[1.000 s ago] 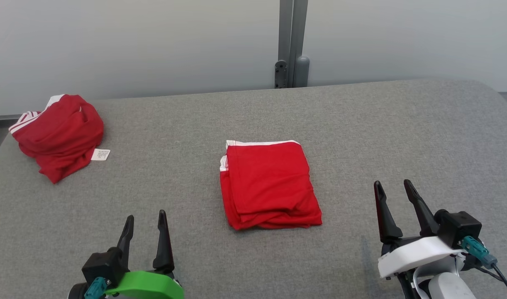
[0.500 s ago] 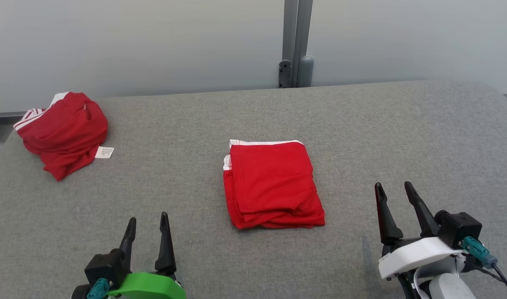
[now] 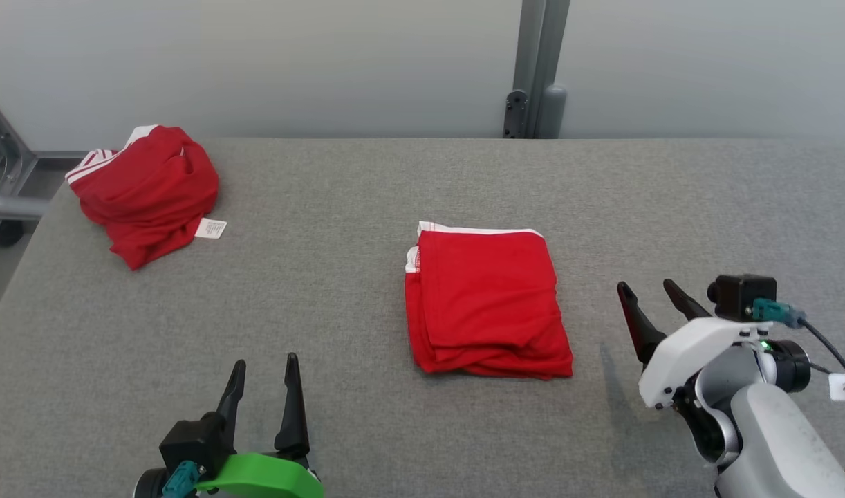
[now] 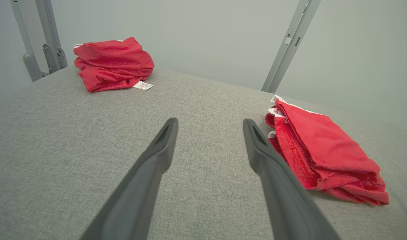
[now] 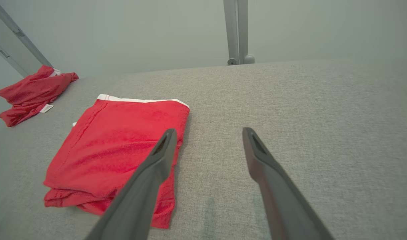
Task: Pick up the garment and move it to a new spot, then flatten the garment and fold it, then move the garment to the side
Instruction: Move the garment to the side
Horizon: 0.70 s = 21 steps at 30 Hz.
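1. Head view: the folded red garment (image 3: 488, 301) lies mid-frame, between my left pincer (image 3: 265, 360) at lower left and my right pincer (image 3: 646, 283) at right. Both stand spread apart, empty, clear of it.
2. The grey fabric desk (image 3: 326, 290) carries it; a pale wall (image 3: 291, 62) and grey post (image 3: 536, 62) stand behind.
3. A crumpled red garment (image 3: 149, 190) sits upper left, well apart.

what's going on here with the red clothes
A two-armed robot stands at a grey table. A folded red garment lies mid-table, and a crumpled red garment sits at the far left corner. The left gripper and right gripper are both open and empty, flanking the folded one without touching it.
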{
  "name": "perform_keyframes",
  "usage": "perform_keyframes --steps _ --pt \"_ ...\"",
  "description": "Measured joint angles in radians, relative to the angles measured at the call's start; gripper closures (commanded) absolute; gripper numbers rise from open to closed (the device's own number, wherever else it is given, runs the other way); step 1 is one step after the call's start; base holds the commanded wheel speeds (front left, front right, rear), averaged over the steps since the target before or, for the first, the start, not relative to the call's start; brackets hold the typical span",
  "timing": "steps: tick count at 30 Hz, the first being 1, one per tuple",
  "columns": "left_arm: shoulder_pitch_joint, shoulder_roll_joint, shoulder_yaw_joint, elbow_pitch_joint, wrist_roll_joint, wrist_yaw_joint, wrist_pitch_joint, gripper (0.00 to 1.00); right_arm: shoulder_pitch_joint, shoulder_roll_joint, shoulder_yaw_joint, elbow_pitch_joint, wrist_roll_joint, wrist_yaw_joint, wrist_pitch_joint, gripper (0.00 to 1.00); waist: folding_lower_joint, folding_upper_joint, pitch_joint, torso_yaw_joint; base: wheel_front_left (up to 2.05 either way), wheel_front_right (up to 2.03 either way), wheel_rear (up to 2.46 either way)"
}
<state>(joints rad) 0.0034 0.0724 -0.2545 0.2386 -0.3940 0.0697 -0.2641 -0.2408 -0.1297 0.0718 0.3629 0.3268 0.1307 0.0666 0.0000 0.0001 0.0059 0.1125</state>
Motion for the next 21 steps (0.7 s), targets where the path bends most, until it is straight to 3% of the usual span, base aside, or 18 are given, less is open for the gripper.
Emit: perform_keyframes --steps 10,21 --pt "-0.026 -0.015 -0.01 0.009 0.007 -0.011 0.0 0.0 -0.175 -0.085 0.13 0.181 0.216 0.0 0.214 0.0 0.0 0.0 0.049 0.097 0.0 0.0 0.0" --pt "-0.04 -0.02 -0.008 0.01 0.01 -0.017 0.0 0.0 -0.277 -0.131 0.174 0.363 0.306 0.0 0.293 0.0 0.0 0.0 0.096 0.202 0.0 0.0 0.0"
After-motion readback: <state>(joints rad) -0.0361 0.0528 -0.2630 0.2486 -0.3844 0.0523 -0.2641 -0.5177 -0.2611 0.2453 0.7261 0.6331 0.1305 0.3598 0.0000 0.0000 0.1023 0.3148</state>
